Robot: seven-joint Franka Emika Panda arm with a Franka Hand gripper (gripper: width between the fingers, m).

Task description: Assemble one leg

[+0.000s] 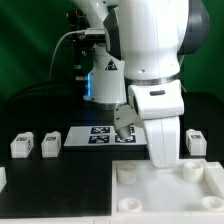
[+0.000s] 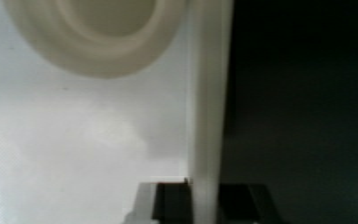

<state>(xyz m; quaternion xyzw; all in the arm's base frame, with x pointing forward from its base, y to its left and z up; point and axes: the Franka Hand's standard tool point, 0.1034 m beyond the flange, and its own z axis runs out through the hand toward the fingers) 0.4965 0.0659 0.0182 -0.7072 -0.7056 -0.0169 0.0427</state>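
Closest to the camera lies the tray [image 1: 165,195], face up, its round sockets open at the corners. The gripper [image 2: 197,203] stands at the tray's far wall, well in from the corner. In the wrist view that wall runs straight between the two dark fingers [image 2: 163,206], one inside the tray and one outside over the black table. The jaws are set narrow around the wall. They are pressing on it. One socket [image 2: 96,35] shows on the tray floor further along the wall.

No leg is in hand. Just beyond the tray's far right corner, on the exterior view's right, sits one leg [image 1: 196,140]. Two other legs [image 1: 49,143] sit side by side on the table, well off to the tray's far left. The marker board [image 1: 100,135] lies beyond the tray's far wall, and the arm's base rises behind it.

The step looks like seating the tray before a leg is fetched. To do it well:
- Keep the wall centred between the fingers and hold it squarely.
- Slide the tray flat and slowly so it does not tip or twist.
- Lift straight off the wall without dragging it.

The single leg by the far right corner is then the shortest reach.
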